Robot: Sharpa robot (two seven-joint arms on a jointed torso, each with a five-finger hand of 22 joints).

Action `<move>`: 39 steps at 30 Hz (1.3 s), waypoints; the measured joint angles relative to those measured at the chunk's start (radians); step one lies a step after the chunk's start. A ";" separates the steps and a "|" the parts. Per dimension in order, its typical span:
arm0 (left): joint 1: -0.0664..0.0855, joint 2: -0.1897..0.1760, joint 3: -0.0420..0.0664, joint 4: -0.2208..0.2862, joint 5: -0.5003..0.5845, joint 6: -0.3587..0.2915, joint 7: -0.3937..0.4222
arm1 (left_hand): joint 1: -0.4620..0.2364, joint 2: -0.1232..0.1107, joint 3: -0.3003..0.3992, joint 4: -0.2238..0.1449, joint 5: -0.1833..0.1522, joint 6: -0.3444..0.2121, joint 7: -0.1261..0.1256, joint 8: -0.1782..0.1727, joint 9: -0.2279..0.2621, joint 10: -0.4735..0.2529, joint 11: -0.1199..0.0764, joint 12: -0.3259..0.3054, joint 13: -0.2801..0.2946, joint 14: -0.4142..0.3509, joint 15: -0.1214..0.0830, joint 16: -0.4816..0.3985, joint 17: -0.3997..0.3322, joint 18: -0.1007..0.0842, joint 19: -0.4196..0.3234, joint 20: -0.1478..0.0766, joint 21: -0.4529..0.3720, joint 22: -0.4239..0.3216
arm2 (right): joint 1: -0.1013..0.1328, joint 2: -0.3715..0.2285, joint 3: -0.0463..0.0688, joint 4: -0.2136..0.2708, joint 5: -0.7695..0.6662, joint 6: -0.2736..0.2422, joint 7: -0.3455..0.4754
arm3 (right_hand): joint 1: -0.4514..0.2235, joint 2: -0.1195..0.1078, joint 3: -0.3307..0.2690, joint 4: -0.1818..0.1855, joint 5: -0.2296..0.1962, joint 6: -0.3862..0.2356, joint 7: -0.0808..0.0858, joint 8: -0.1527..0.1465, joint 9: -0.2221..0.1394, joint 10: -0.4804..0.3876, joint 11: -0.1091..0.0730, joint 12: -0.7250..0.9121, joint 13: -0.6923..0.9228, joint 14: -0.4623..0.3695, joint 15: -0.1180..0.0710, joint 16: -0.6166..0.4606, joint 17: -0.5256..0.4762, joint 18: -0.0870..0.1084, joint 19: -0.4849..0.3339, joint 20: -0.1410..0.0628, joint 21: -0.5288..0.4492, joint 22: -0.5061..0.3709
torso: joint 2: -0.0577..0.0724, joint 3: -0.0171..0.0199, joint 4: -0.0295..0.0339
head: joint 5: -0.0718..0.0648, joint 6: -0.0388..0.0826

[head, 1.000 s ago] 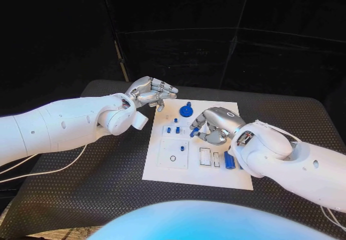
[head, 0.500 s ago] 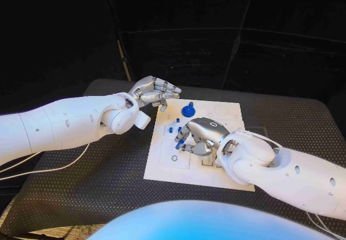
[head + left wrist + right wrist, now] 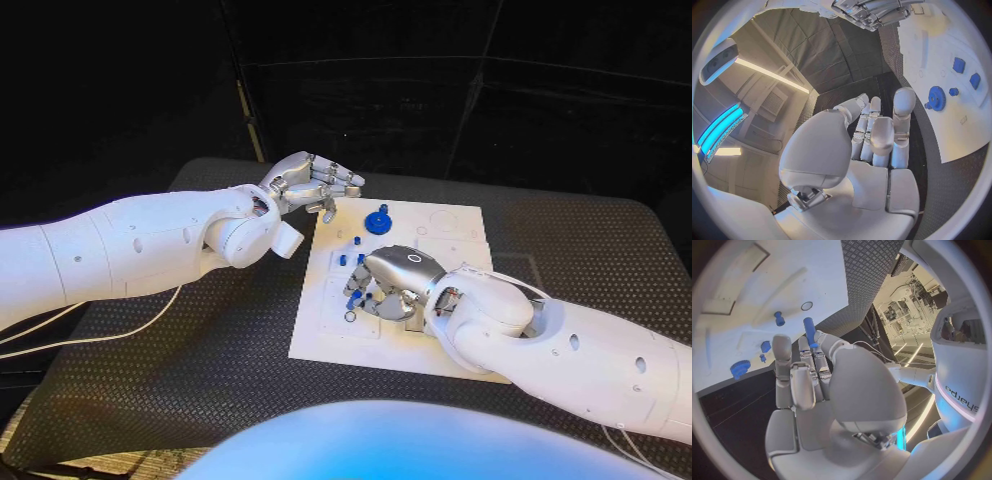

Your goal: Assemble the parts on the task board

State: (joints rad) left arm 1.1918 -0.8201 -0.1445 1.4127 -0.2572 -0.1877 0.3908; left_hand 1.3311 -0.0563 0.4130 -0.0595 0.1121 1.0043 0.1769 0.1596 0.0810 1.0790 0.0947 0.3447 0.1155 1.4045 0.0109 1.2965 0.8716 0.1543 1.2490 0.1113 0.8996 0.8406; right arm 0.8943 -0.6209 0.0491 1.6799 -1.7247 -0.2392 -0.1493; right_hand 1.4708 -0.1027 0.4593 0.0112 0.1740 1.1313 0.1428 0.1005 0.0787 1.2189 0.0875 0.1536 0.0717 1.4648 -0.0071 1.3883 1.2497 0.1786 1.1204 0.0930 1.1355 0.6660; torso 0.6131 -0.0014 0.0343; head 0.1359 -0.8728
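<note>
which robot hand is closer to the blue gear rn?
Left. Left robot hand hovers just beyond the gear, off the board's edge; right robot hand sits farther down mid-board.

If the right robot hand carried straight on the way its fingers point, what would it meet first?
Probably the task board: the right robot hand holds a blue peg aimed at it, near a small round hole; depth is unclear.
</note>
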 measured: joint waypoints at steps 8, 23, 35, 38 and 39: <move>0.000 0.000 0.000 0.001 0.000 0.000 0.000 | 0.000 0.000 0.000 0.000 0.000 0.000 0.000 0.000 0.000 0.000 0.000 0.000 0.000 0.000 0.000 0.000 0.000 0.000 0.000 0.000 0.000 0.000 | -0.003 0.011 -0.016 -0.014 -0.016 0.019 0.003 | -0.003 -0.003 -0.001 0.001 -0.002 0.000 0.000 0.000 0.000 0.000 0.000 -0.001 0.000 0.000 0.000 0.000 0.000 0.000 0.000 0.000 0.000 0.000 | 0.000 -0.0003 -0.0003 | 0.000 0.000; 0.001 0.000 0.000 0.002 0.000 0.000 0.000 | 0.000 0.000 0.000 0.000 0.000 0.000 0.000 0.000 0.000 0.000 0.000 0.000 0.000 0.000 0.000 0.000 0.000 0.000 0.000 0.000 0.000 0.000 | -0.003 0.023 -0.019 -0.032 -0.034 0.046 0.002 | -0.003 -0.003 0.002 -0.002 -0.003 0.000 0.000 0.000 0.000 0.000 0.000 -0.005 0.000 0.000 0.000 0.000 0.000 0.000 0.000 0.000 0.000 0.000 | 0.000 -0.0003 -0.0002 | 0.002 0.000; 0.001 0.002 0.000 0.002 0.000 0.000 0.000 | 0.000 0.000 0.000 0.000 0.000 0.000 0.000 0.000 0.000 0.000 0.000 0.000 0.000 0.000 0.000 0.000 0.000 0.000 0.000 0.000 0.000 0.000 | -0.004 0.044 -0.025 -0.055 -0.044 0.056 0.000 | -0.006 -0.006 0.002 -0.002 -0.001 -0.001 -0.001 0.000 -0.001 0.000 0.000 -0.005 0.000 0.000 0.000 0.000 0.000 0.000 0.000 0.000 0.000 0.000 | -0.001 0.0000 -0.0001 | 0.000 0.000; 0.001 0.003 0.000 0.002 0.000 0.000 0.000 | 0.000 0.000 0.000 0.000 0.000 0.000 0.000 0.000 0.000 0.000 0.000 0.000 0.000 0.000 0.000 0.000 0.000 0.000 0.000 0.000 0.000 0.000 | -0.004 0.045 -0.030 -0.056 -0.046 0.056 -0.001 | -0.006 -0.006 0.002 -0.002 -0.001 -0.002 -0.001 -0.004 0.000 0.000 0.000 -0.005 0.000 0.000 0.000 0.000 0.000 0.000 0.000 0.000 0.000 0.000 | -0.001 -0.0001 -0.0001 | 0.000 0.000; 0.001 0.003 0.000 0.002 0.000 0.000 0.000 | 0.000 0.000 0.000 0.000 0.000 0.000 0.000 0.000 0.000 0.000 0.000 0.000 0.000 0.000 0.000 0.000 0.000 0.000 0.000 0.000 0.000 0.000 | -0.003 0.045 -0.031 -0.056 -0.047 0.056 -0.001 | -0.006 -0.006 0.002 -0.002 -0.001 -0.002 -0.001 -0.004 0.000 0.000 0.000 -0.005 0.000 0.000 0.000 0.000 0.000 0.000 0.000 0.000 0.000 -0.001 | -0.001 -0.0002 -0.0001 | 0.001 0.000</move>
State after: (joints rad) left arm 1.1925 -0.8176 -0.1445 1.4152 -0.2571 -0.1876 0.3907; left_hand 1.3311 -0.0563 0.4130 -0.0595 0.1121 1.0044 0.1769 0.1596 0.0812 1.0790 0.0947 0.3446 0.1152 1.4045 0.0108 1.2965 0.8716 0.1543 1.2490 0.1112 0.8996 0.8408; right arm 0.8910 -0.5754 0.0184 1.6241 -1.7716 -0.1832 -0.1499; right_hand 1.4649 -0.1086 0.4611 0.0093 0.1733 1.1298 0.1414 0.0965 0.0782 1.2189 0.0874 0.1486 0.0719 1.4649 -0.0071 1.3883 1.2497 0.1787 1.1204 0.0930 1.1355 0.6652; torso 0.6122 -0.0016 0.0342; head 0.1364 -0.8728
